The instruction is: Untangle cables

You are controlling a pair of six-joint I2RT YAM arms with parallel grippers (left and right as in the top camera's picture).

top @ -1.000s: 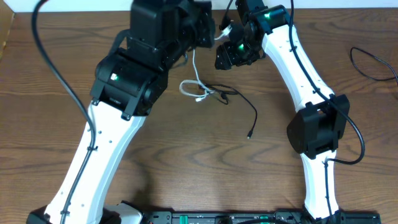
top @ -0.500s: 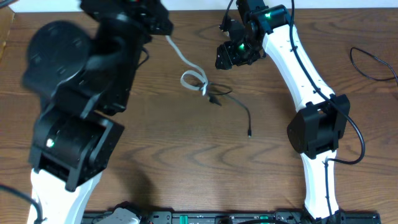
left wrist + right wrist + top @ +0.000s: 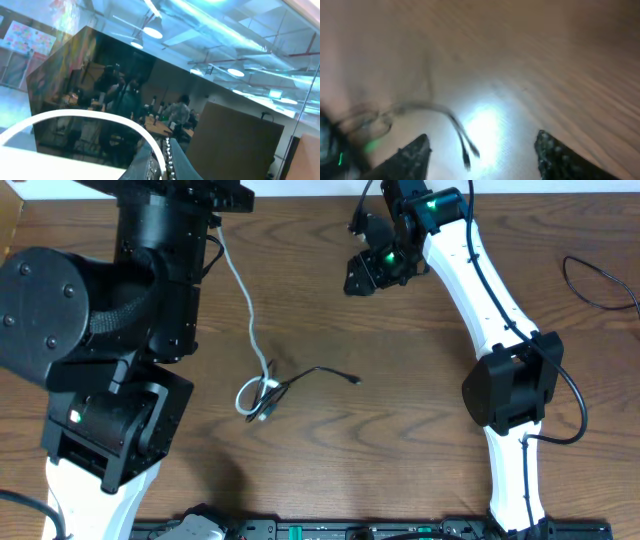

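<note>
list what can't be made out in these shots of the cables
- Overhead: the tangle of white cable and black cable is too small to show which strand lies on top.
- Overhead: the white cable's upper end is hidden behind the left arm.
- Right wrist: motion blur smears a cable end; which cable is unclear.
- Left wrist: aimed upward, table out of frame.

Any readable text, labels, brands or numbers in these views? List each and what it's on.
Nothing legible in any view.
Left wrist: coloured posters on the far wall, too blurred to read.
Left wrist: lit sign near the ceiling, too small to read.
Overhead: no print seen on the white cable, black cable or table.
Right wrist: blurred, no text.
</note>
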